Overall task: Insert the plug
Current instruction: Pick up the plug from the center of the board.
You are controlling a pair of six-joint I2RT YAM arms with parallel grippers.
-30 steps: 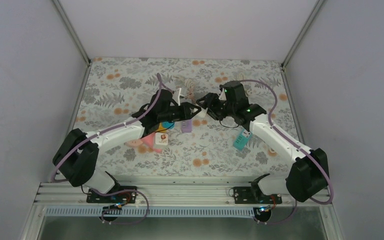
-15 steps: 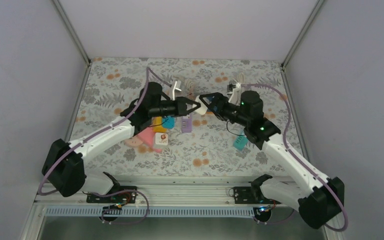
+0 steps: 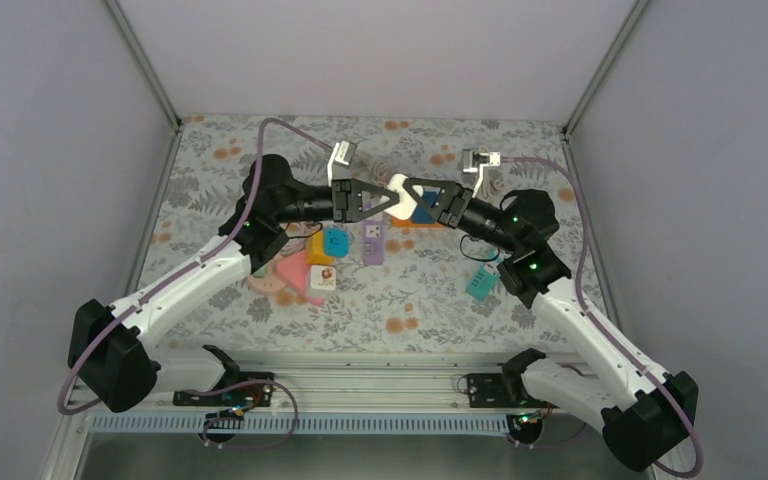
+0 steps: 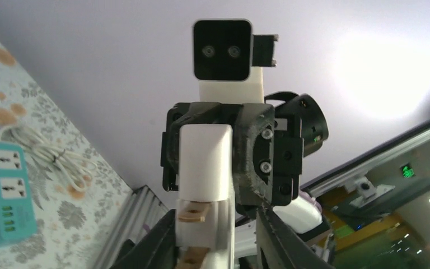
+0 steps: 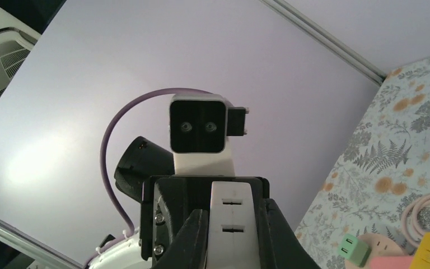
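The white plug (image 3: pixel 397 187) hangs in mid-air above the middle of the mat, between two gripper tips that meet nose to nose. In the left wrist view the plug (image 4: pixel 206 168) shows brass prongs (image 4: pixel 193 213) at its near end. My left gripper (image 4: pixel 215 224) is slightly open: one finger touches the plug and a narrow gap shows at the other. The right wrist view shows the plug's white face (image 5: pixel 236 224) with two slots. My right gripper (image 5: pixel 237 230) is shut on it, both fingers pressed against its sides.
A teal power strip (image 4: pixel 3 190) with a bundled white cord (image 4: pixel 56 168) lies on the floral mat (image 3: pixel 260 140). Below the raised grippers lie a purple socket block (image 3: pixel 373 240), several coloured adaptors (image 3: pixel 310 265) and another teal piece (image 3: pixel 482 283). Grey walls stand on three sides.
Both arms rose and carried the plug towards the back of the mat. The right gripper opened wide, then shut on the plug. The left fingers loosened slightly.
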